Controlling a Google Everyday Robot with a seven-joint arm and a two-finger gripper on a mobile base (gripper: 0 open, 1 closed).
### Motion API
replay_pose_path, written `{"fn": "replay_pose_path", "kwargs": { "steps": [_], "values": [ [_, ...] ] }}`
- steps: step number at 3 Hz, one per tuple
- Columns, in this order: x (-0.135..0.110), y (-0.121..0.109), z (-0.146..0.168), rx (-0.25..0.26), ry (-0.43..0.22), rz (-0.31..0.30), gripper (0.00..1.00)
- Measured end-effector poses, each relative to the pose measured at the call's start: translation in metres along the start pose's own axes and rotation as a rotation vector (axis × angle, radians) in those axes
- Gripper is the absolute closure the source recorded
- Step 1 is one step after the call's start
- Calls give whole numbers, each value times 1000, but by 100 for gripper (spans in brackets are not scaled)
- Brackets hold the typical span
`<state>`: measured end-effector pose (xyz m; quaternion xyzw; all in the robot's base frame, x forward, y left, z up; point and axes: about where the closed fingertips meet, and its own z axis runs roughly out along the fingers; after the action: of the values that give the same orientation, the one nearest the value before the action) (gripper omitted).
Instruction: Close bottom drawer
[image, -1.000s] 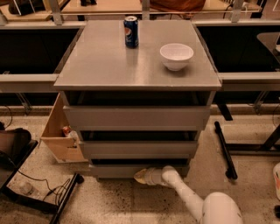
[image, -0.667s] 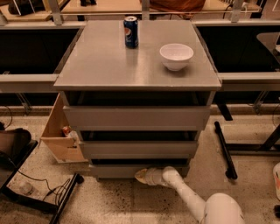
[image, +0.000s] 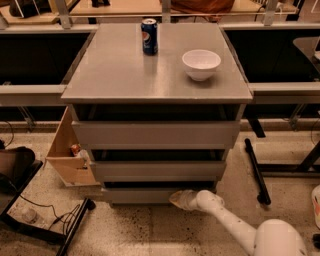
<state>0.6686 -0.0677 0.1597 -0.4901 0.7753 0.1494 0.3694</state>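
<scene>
The bottom drawer is the lowest grey front of the grey cabinet. It sits nearly flush under the middle drawer, with a thin dark gap above it. My gripper is at the end of my white arm, low by the floor, pressed against the right part of the bottom drawer's front. The top drawer stands slightly out above.
A blue soda can and a white bowl stand on the cabinet top. A wooden box leans at the cabinet's left side. A black stand is on the floor at right, cables and a dark bag at left.
The gripper has moved right along the bottom drawer's front; the bottom drawer stands as it did in the earlier frames.
</scene>
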Motion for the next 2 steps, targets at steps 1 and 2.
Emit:
{"fn": "replay_pose_path", "kwargs": {
  "steps": [1,2],
  "values": [
    [29,-63,-91,163,145,-149,100],
    [20,-91,-157,216,254,-333,100]
  ]
}}
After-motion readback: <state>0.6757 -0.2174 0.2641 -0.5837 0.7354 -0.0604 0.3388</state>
